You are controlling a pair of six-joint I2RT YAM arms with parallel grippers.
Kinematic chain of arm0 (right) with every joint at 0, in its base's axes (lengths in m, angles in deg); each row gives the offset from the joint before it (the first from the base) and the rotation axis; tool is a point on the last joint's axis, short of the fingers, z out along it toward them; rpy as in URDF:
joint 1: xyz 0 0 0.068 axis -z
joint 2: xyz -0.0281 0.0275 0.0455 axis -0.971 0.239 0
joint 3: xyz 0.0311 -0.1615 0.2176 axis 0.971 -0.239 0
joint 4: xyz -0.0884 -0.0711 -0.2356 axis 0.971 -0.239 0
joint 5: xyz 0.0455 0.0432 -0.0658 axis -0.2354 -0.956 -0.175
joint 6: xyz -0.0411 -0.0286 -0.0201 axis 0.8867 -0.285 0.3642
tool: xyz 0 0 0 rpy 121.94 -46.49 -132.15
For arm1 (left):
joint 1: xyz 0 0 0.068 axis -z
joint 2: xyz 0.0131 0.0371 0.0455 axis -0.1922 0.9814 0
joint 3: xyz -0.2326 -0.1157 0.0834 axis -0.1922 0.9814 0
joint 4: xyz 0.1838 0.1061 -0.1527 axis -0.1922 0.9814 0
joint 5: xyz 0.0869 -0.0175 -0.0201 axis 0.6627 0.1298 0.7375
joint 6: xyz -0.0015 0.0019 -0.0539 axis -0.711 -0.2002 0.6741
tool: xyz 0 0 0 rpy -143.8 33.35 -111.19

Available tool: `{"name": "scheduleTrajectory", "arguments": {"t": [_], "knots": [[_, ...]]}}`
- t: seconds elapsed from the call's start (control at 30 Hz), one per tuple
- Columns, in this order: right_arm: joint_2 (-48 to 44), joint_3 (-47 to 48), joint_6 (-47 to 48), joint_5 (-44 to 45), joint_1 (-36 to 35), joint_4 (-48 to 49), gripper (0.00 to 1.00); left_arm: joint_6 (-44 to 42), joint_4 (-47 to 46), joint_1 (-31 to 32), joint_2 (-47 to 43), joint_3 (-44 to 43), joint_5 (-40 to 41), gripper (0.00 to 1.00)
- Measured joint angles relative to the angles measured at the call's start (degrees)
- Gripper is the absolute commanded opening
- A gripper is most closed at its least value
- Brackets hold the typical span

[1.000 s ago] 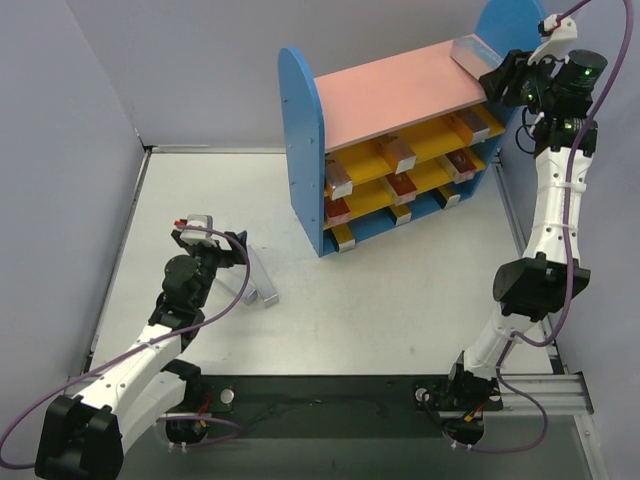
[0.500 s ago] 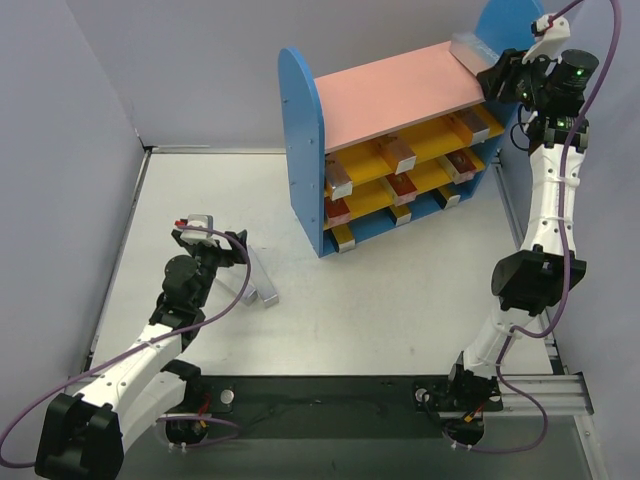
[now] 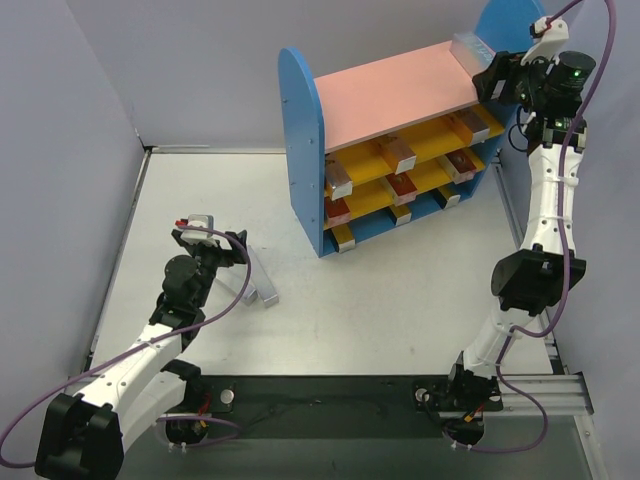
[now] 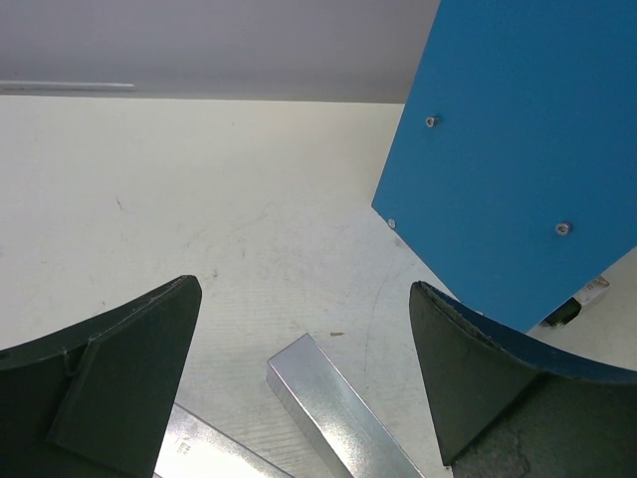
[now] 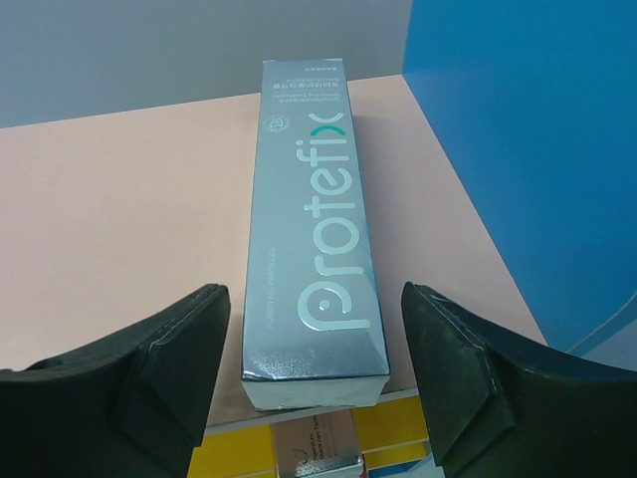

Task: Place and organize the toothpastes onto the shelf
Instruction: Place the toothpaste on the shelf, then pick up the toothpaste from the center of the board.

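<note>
Overhead, a silver toothpaste box (image 5: 309,229) lay flat on the pink top board (image 5: 119,219) of the shelf (image 3: 300,120).
Its long axis ran front to back beside the blue side panel (image 5: 518,149), near end at the board's front edge; the right pincer (image 5: 314,297) straddled it, ajar, not gripping. The left pincer (image 4: 304,299) gaped wide, empty.

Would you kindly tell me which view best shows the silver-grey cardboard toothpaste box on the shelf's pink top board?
Right wrist: the silver-grey box fills the frame, lettering legible, flat on the pink board. Top external shows it only as a small grey sliver. Left wrist misses it.
</note>
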Motion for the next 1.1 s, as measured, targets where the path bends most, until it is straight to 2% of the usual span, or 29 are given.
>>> {"name": "scheduleTrajectory", "arguments": {"t": [1.1], "knots": [[-5.66,-8.00,1.68,7.69,0.00,3.96,0.70,-0.24,0.00,0.68,-1.38,0.00,1.33,0.97]]}}
